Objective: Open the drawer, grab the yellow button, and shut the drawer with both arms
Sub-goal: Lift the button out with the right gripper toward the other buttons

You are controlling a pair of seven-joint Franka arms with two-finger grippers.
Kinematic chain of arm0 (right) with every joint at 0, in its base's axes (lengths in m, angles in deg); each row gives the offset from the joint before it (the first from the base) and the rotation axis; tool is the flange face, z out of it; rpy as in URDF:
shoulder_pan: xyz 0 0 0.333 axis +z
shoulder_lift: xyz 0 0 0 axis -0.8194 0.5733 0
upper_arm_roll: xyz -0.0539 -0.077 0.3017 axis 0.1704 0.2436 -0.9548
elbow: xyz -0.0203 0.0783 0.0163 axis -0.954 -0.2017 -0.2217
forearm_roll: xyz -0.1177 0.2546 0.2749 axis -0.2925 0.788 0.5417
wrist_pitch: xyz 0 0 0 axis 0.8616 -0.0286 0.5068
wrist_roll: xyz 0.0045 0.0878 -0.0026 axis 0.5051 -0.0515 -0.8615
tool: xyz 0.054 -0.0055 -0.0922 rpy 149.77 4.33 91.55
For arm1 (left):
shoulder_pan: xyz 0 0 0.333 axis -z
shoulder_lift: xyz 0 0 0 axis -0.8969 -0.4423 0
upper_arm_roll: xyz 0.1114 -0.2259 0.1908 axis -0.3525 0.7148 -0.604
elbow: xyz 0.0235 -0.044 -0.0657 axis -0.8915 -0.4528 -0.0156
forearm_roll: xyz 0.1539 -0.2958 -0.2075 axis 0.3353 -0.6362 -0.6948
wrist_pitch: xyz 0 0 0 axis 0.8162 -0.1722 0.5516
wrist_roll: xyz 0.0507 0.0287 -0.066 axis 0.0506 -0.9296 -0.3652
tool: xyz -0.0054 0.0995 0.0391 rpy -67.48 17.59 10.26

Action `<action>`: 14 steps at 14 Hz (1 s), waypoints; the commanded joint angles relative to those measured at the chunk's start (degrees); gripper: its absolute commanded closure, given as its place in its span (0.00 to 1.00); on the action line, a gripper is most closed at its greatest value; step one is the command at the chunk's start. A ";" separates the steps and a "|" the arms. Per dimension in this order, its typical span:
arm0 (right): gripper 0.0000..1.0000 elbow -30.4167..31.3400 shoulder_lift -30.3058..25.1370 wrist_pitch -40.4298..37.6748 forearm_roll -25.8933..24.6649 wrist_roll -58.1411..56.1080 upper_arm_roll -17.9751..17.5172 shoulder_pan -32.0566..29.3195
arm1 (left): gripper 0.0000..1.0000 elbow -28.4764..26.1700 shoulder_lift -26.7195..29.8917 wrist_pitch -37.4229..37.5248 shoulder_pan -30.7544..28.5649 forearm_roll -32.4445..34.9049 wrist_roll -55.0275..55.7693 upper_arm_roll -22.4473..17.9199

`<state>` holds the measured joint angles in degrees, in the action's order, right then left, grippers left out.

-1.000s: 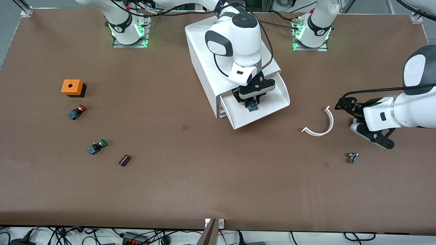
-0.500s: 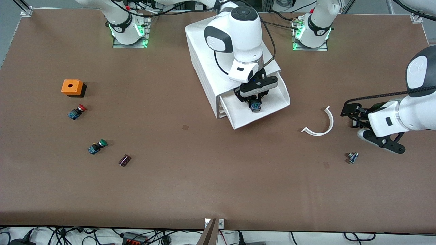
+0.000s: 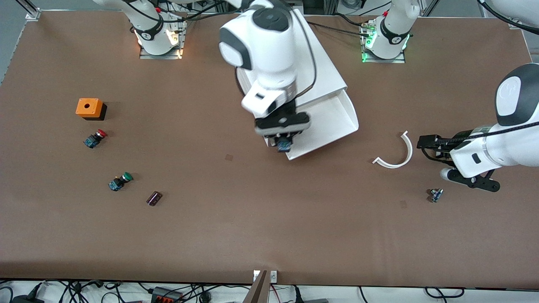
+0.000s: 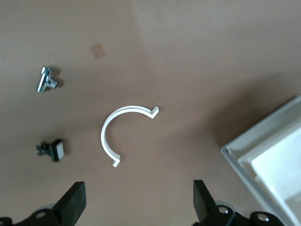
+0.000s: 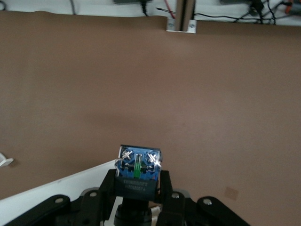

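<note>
The drawer [image 3: 332,122] is the top one of the white cabinet [image 3: 324,71] and stands pulled open; it shows no contents. Its edge also shows in the left wrist view [image 4: 273,165] and the right wrist view [image 5: 56,188]. My right gripper [image 3: 283,145] is shut on the button [image 3: 284,146] and holds it in the air over the drawer's front corner. In the right wrist view the button [image 5: 138,172] shows its black-and-blue body between the fingers; its cap is hidden. My left gripper [image 3: 427,147] hangs open and empty over the table beside a white curved piece [image 3: 409,151]; the left wrist view shows its wide gap [image 4: 138,207].
The curved piece [image 4: 104,136] lies between the drawer and my left gripper. A small metal part [image 3: 436,195] lies nearer the front camera. Toward the right arm's end lie an orange box [image 3: 89,107], a red-capped button [image 3: 95,138], a green-capped button [image 3: 120,181] and a dark small block [image 3: 153,198].
My right gripper has lifted the button out of the drawer and carried it toward the right arm's end, over the drawer's front corner. My left gripper has shifted slightly beside the curved piece.
</note>
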<state>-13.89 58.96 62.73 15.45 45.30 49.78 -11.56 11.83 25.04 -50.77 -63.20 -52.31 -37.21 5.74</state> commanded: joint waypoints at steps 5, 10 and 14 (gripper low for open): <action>1.00 1.81 -0.53 -11.07 5.72 -16.48 -1.28 -12.78 | 0.00 -9.99 -1.19 -16.31 10.77 1.80 30.48 0.21; 1.00 14.27 -3.51 -11.62 5.81 -25.44 -1.28 -19.63 | 0.00 -18.18 -0.58 -28.28 15.79 1.89 40.00 0.30; 1.00 33.94 -10.27 0.84 7.65 -35.18 -1.28 -25.70 | 0.00 -20.03 -0.23 -30.23 19.31 1.80 49.58 0.39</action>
<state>6.12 56.12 57.19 21.49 15.15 49.61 -34.64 -5.09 22.45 -79.73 -45.52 -52.12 7.44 6.30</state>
